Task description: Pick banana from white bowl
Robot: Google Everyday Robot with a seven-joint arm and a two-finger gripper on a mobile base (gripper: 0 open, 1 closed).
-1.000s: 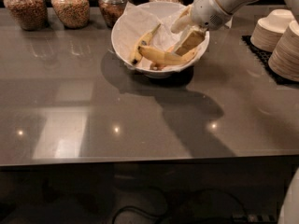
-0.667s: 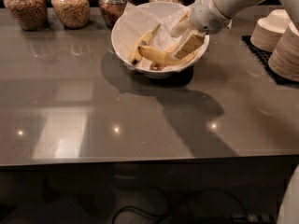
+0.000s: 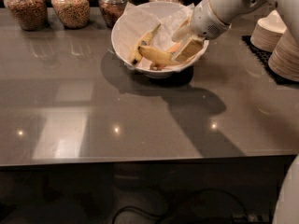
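The white bowl (image 3: 122, 31), lined with crumpled white paper, stands at the back middle of the dark counter. The long curved banana (image 3: 156, 55) lies across its front. A smaller, straighter banana (image 3: 144, 42) with a blackened end lies to its left, and an orange-tinted piece (image 3: 173, 46) lies behind it. My gripper (image 3: 183, 42) reaches into the bowl's right side from the upper right. Its two fingers stand apart, the lower finger (image 3: 189, 49) touching the long banana's right end. The banana rests in the bowl.
Several glass jars of grains (image 3: 70, 6) line the back edge, left of and behind the bowl. Stacks of small cream bowls (image 3: 285, 48) stand on a black mat at the right. My arm (image 3: 224, 6) crosses above the bowl's right rim.
The gripper has shifted only slightly inside the bowl's right side. The bananas and the bowl lie as before.
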